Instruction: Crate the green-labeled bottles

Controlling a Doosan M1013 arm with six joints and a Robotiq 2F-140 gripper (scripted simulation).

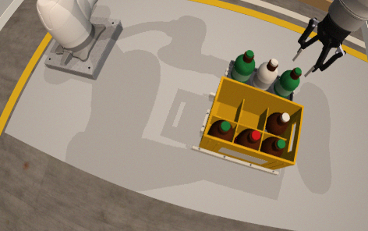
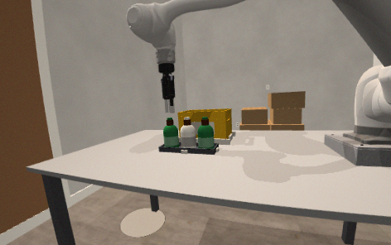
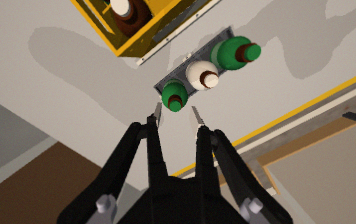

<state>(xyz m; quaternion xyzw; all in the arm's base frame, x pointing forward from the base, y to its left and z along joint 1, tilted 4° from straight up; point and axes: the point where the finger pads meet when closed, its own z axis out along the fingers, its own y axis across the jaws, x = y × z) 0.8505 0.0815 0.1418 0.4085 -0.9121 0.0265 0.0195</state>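
A dark tray holds three upright bottles: a green-labeled bottle at one end, a white-labeled bottle in the middle and a second green-labeled bottle at the other end. Beside it the yellow crate holds several brown bottles, with two empty cells on the tray side. My gripper hangs well above the end green-labeled bottle, fingers partly apart with nothing between them. In the wrist view the fingertips sit just short of that bottle.
The arm's grey base plate stands at the table's far corner. Cardboard boxes are stacked behind the table. A yellow line runs along the table's edge past the tray.
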